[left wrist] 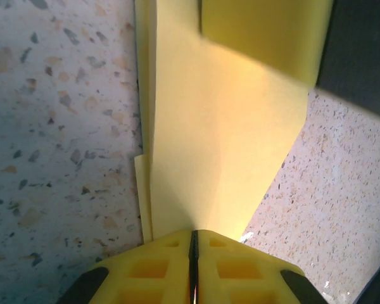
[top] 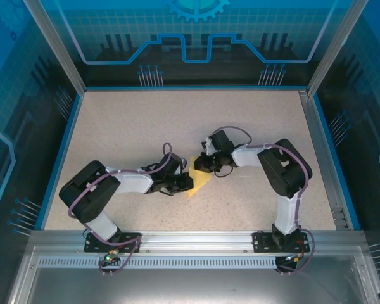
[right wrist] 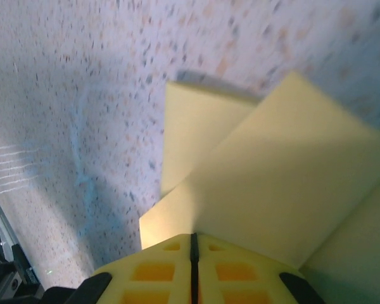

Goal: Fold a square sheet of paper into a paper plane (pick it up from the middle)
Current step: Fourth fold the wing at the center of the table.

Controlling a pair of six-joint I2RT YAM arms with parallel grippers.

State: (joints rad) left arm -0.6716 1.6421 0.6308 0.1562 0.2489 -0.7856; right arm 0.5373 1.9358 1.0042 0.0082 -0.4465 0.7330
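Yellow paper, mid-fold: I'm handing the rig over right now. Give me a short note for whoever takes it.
Left gripper: shut on the yellow paper, fingers pinching one edge.
Right gripper: shut on the same paper from the other side.
Paper: between the two grippers, over the middle of the table; whether it is lifted clear is hard to tell.
Done: some folds made; overlapping layers show in both wrist views.
Left: no narrow plane shape yet, so the remaining folds.

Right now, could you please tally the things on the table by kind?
Paper: 1
Grippers: 2, the left gripper and the right gripper, both shut on the paper
Total: 3
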